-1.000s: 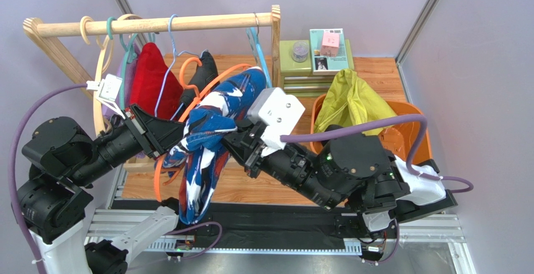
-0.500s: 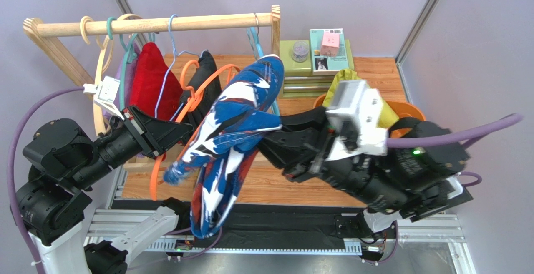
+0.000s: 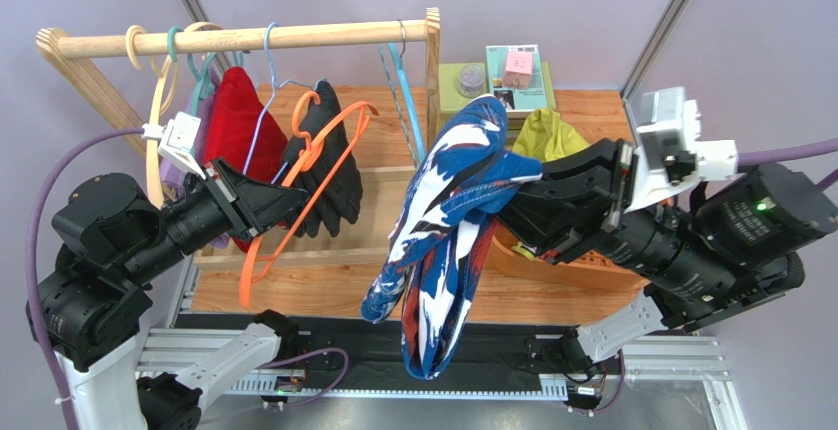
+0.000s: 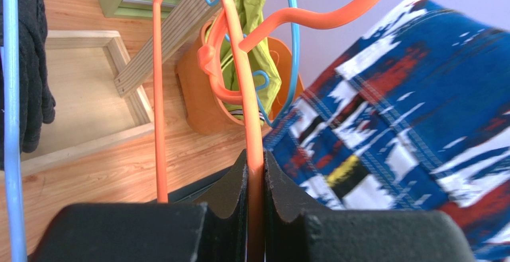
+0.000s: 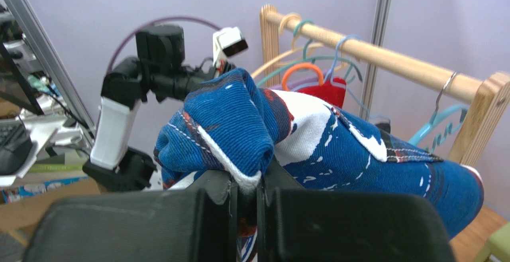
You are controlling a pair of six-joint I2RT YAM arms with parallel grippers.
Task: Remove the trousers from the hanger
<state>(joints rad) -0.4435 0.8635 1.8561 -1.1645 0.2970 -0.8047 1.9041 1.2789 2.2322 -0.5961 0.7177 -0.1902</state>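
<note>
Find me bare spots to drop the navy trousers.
Bare wood floor between the orange hanger and the orange basket, beside the hanging navy trousers; also the rack's base tray right of the black garment. Crowded: basket holds yellow-green trousers; left end of the rail packed with hangers and the red garment.

The right gripper (image 5: 258, 205) pinches a bunched fold of the navy blue trousers (image 5: 359, 154), its jaws almost together. Behind them, coloured hangers (image 5: 299, 70) and a red garment (image 5: 332, 88) hang from a wooden rail (image 5: 389, 60).

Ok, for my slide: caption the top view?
Right gripper holds the navy trousers clear; left gripper clamps the bare orange hanger.
</note>
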